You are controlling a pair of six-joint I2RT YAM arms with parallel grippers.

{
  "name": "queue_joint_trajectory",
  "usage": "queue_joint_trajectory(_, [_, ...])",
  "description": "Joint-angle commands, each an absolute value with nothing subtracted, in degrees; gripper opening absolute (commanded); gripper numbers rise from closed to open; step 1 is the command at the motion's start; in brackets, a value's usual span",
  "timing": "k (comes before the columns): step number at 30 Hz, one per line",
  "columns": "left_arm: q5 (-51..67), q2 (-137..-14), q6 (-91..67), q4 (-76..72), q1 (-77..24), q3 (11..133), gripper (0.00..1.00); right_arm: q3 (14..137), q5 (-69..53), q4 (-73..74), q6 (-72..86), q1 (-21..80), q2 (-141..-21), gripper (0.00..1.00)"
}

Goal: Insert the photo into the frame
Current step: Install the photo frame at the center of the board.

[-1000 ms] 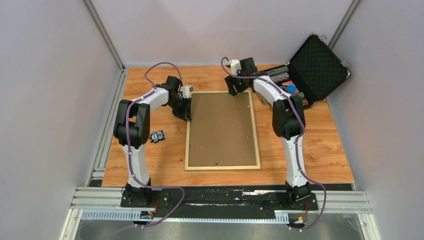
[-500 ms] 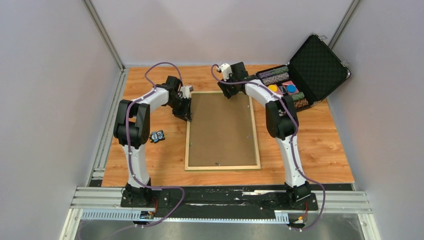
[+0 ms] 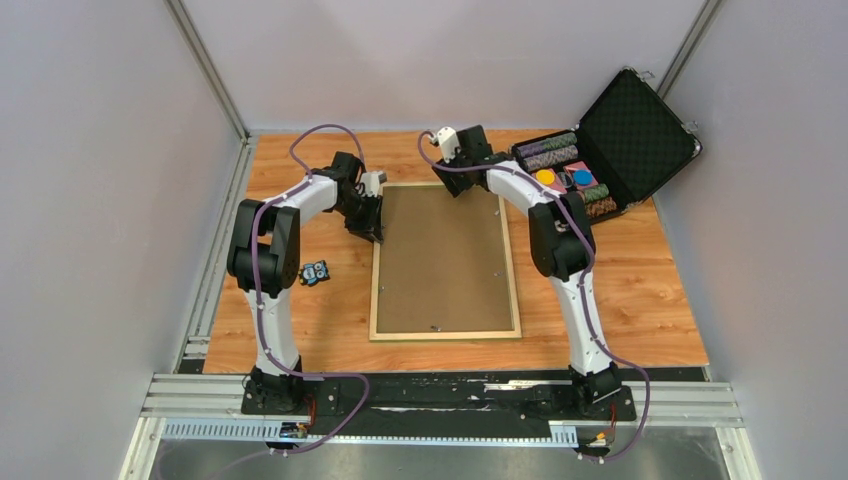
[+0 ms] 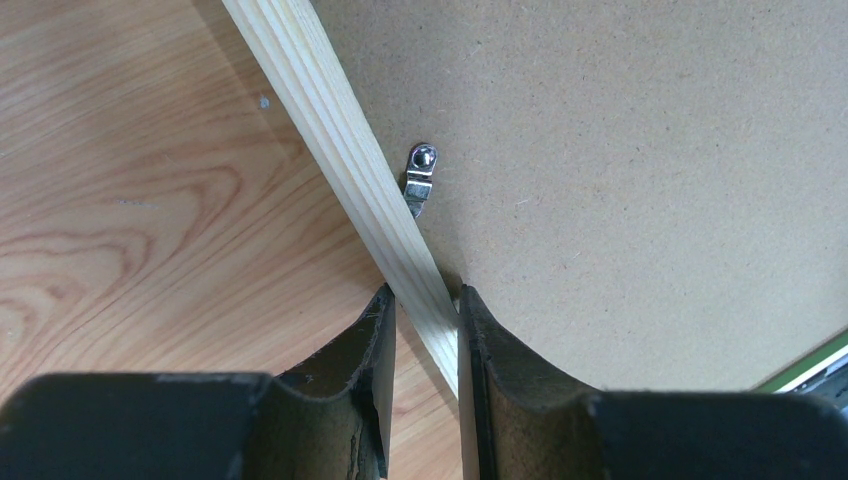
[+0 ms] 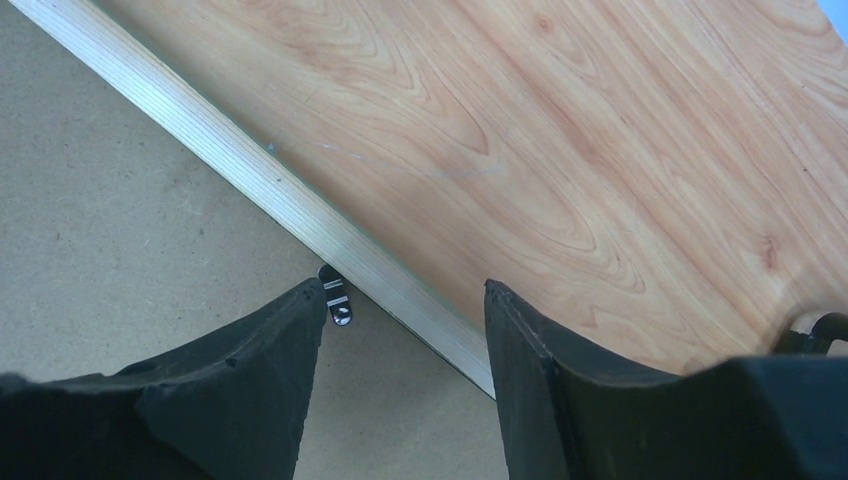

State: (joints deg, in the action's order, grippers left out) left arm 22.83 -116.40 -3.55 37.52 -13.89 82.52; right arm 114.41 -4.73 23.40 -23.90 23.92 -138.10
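The frame (image 3: 445, 335) lies face down on the table, pale wood rails up, with a plain brown backing board (image 3: 440, 260) inside it. The photo is hidden. My left gripper (image 3: 376, 232) is shut on the frame's left rail (image 4: 330, 110), one finger outside and one on the board (image 4: 620, 180), just below a metal clip (image 4: 420, 180). My right gripper (image 3: 458, 186) is open over the top rail (image 5: 200, 130). In the right wrist view it (image 5: 404, 290) straddles the rail, with one finger beside a metal clip (image 5: 337, 300).
An open black case (image 3: 640, 130) with stacks of chips stands at the back right. A small blue and black object (image 3: 316, 272) lies on the table left of the frame. Walls close in on both sides.
My right gripper has moved left along the frame's top rail. My left gripper and the frame have not moved.
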Motion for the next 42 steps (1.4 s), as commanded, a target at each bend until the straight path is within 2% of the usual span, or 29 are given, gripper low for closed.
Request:
queue_joint_trajectory(1, [20.1, -116.2, -0.1, 37.3, -13.8, 82.4, 0.00, 112.7, -5.1, 26.3, -20.9, 23.4, -136.6, 0.61])
queue_joint_trajectory(19, [20.7, -116.5, -0.3, 36.9, -13.8, 82.6, 0.00, 113.0, -8.9, 26.7, -15.1, 21.4, -136.8, 0.61])
queue_joint_trajectory(42, [20.8, -116.5, -0.1, 37.7, -13.8, 83.1, 0.00, 115.7, -11.0, 26.7, -17.6, 21.9, -139.5, 0.61])
